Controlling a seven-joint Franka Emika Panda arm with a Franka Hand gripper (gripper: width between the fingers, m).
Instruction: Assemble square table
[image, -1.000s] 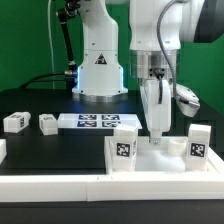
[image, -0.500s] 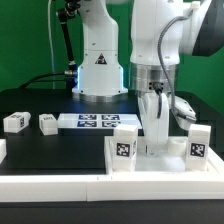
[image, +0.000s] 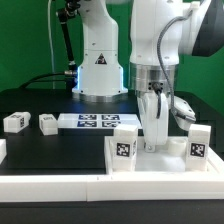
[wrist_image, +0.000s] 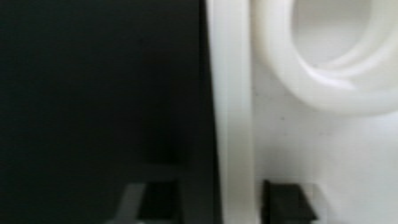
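Note:
The white square panel (image: 165, 157) lies low at the exterior view's right, behind the front bar. Two tagged white blocks (image: 123, 150) (image: 197, 145) stand at its near side. Two small white legs (image: 14, 122) (image: 47, 123) lie apart at the exterior view's left. My gripper (image: 152, 148) points straight down onto the panel. In the wrist view its dark fingers (wrist_image: 160, 200) straddle the panel's raised rim (wrist_image: 231, 100). One finger lies against the rim and the other stands a small gap off it. A round socket ring (wrist_image: 347, 50) shows on the panel.
The marker board (image: 95, 121) lies flat to the right of the legs. A long white bar (image: 100, 185) edges the black table along the front. The robot's base (image: 100, 70) stands at the back middle.
My gripper moved down and a little toward the exterior view's left onto the panel's rim, then held still. The panel and legs have not moved.

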